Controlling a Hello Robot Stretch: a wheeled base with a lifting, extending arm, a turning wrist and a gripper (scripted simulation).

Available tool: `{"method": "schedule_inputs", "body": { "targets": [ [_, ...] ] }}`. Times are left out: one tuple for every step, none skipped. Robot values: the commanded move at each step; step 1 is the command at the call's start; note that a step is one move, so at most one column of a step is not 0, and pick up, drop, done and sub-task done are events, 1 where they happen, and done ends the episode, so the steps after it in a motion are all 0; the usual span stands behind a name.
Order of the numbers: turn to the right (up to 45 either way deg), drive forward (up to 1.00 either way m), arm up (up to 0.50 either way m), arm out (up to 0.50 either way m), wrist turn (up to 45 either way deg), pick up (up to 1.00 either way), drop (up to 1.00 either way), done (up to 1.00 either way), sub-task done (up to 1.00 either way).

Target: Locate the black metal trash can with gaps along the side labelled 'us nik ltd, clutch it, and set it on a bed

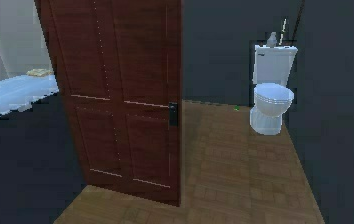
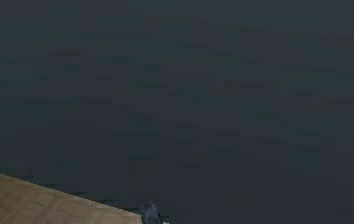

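At the arm side view's bottom edge, just left of the middle, a small grey shape pokes up; it looks like the tip of my gripper [image 2: 151, 214]. It stands against a dark wall [image 2: 185, 90], beside the edge of the wooden floor [image 2: 35, 205]. I cannot tell whether it holds anything.
A dark red panelled door [image 1: 120, 90] with a black handle [image 1: 172, 113] stands ajar in the forward view's middle. A white toilet [image 1: 272, 92] sits at the right against a dark wall, with small items on its tank. A white tub-like fixture [image 1: 20, 92] lies at the left. Wooden floor [image 1: 235, 170] stretches ahead.
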Motion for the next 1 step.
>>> {"method": "schedule_inputs", "body": {
  "targets": [
    [0.0,0.0,0.1,0.0,0.0,0.0,0.0,0.0,0.0]
  ]
}}
